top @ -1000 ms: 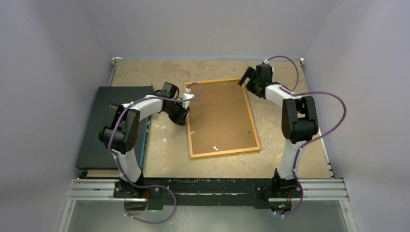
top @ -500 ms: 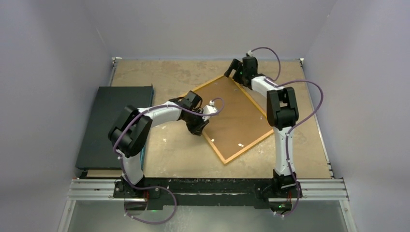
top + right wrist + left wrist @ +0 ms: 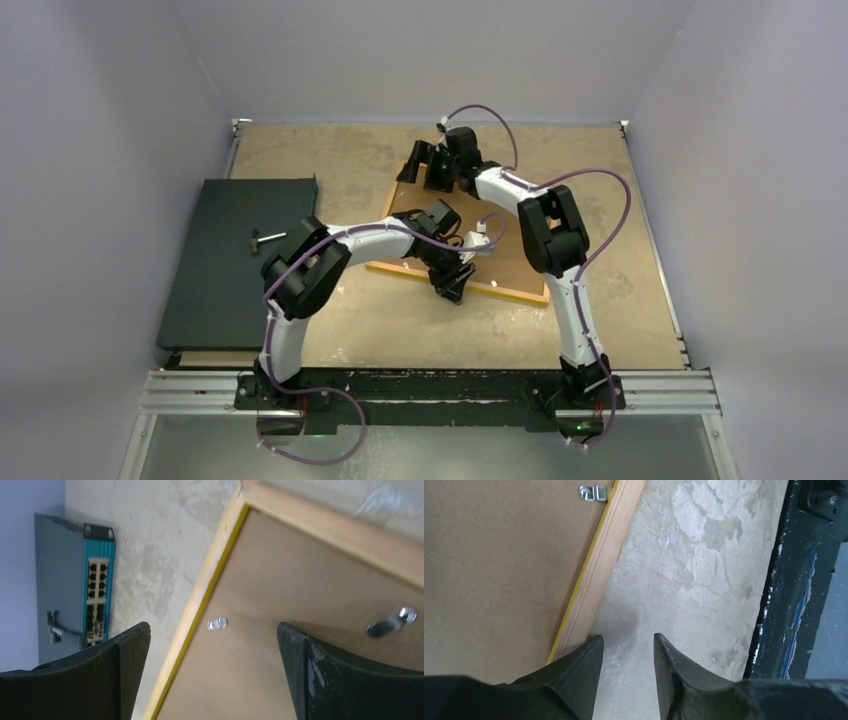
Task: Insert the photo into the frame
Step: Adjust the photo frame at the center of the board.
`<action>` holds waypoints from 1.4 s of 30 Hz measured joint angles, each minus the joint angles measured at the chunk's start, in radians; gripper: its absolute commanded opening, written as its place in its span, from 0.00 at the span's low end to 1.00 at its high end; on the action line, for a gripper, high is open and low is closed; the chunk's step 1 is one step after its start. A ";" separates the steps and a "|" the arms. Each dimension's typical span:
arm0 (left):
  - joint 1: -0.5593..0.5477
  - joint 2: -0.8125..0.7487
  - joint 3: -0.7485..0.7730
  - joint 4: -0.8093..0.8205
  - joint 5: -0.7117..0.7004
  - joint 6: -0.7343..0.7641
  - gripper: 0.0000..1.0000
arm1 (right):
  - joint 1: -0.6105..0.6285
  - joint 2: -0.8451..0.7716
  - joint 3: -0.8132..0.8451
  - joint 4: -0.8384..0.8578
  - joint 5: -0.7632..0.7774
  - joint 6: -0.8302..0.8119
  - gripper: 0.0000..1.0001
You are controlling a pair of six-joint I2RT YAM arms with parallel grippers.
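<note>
We see left gripper (image 3: pixel 626 650) slightly parted, empty, frame (image 3: pixel 601 565) edge just beside it | right gripper (image 3: pixel 214 630) gaping wide, frame corner beneath

No legible text, label, brand, number or sign on any visible surface.

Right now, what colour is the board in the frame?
The board is plain brown; left wrist view shows it best.
</note>
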 measured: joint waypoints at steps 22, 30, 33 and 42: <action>0.499 -0.285 0.136 -0.040 -0.340 0.097 0.84 | -0.289 -0.806 -0.654 -0.105 0.296 0.012 0.99; 0.639 0.075 0.231 -0.011 -0.307 -0.031 0.63 | -0.490 -0.906 -0.881 -0.113 0.359 0.021 0.99; 0.638 0.101 0.235 -0.010 -0.262 -0.063 0.54 | -0.497 -0.891 -0.901 -0.102 0.356 0.021 0.99; 0.622 0.103 0.209 -0.011 -0.126 -0.083 0.45 | -0.502 -0.718 -0.909 -0.029 0.305 0.020 0.99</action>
